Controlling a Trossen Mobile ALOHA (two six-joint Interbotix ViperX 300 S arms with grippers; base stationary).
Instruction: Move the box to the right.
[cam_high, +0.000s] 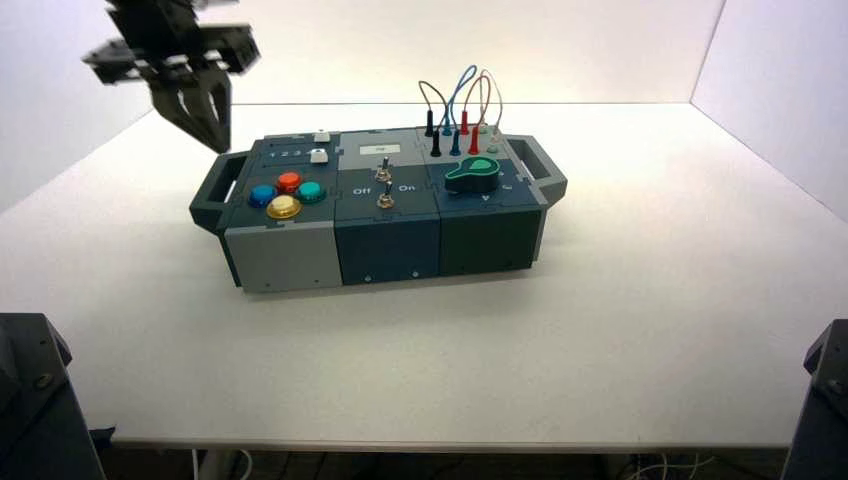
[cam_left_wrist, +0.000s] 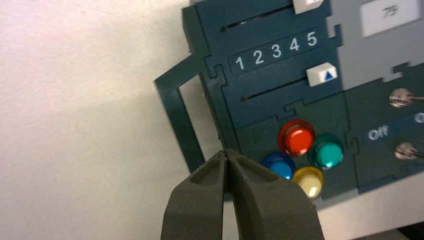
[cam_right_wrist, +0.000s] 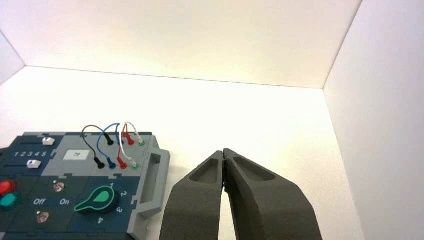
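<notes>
Item: one box, long, dark grey-blue, standing on the desk left of its middle, set slightly askew. Front sections light grey, navy and green.

Fittings: four coloured buttons at the left, blue button nearest the end; two toggle switches at centre; green knob at the right; looped wires standing up at the far right.

Ends: left handle, dark; right handle, grey.

Left claw: one, at work, raised by the box's left end, fingertips together, nothing held, apart from the box.

Right claw: one, waiting off to the box's right side, tips likewise together, empty.

Step in hand, as judged: bringing the left claw to the outer side of the left handle for a push to the right.

Handling notes: lower outside the handle, not into its opening; keep the tips together; meet the bar near mid-length, lest the box swivel; press low and level, slowly, against tipping. Keep the right claw out of the path, and both off buttons and wires.
</notes>
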